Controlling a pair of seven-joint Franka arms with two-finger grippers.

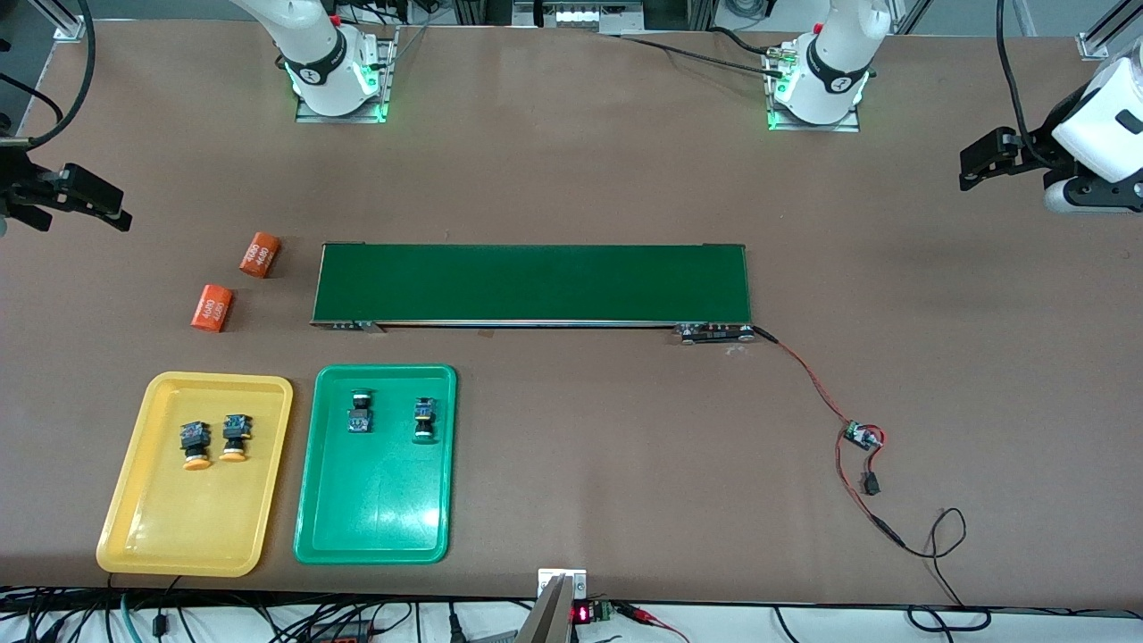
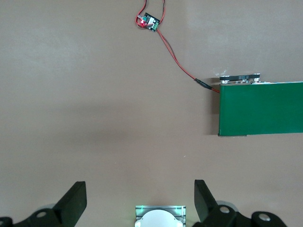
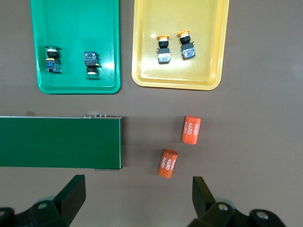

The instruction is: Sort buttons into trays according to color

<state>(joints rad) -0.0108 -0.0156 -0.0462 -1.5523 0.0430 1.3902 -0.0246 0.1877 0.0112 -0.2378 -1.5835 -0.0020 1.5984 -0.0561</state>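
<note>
Two orange-capped buttons (image 1: 196,445) (image 1: 235,437) lay side by side in the yellow tray (image 1: 143,527), in the half of it farther from the front camera, caps pointing toward that camera. Two green-capped buttons (image 1: 360,412) (image 1: 424,420) lay in the green tray (image 1: 375,527), likewise in its farther half, a little apart from each other; one had its cap turned away from the front camera, the other toward it. The trays sat just beside each other without touching, at the right arm's end of the table, the yellow one closer to that end.

The belt (image 1: 531,283) lay farther from the front camera than the trays, across the middle of the table. Two orange cylinders (image 1: 260,254) (image 1: 212,308) marked "4680" lay near the belt's end toward the right arm's side, apart from each other. From the belt's other end a red-and-black wire (image 1: 808,375) ran to a small circuit board (image 1: 862,436) on the table.

The right gripper (image 1: 103,210) hung over bare table at the right arm's end, jaws spread and empty; its wrist view looked down on the cylinders, the belt's end and both trays. The left gripper (image 1: 978,165) hung over bare table at the left arm's end, jaws also spread and empty, waiting.
</note>
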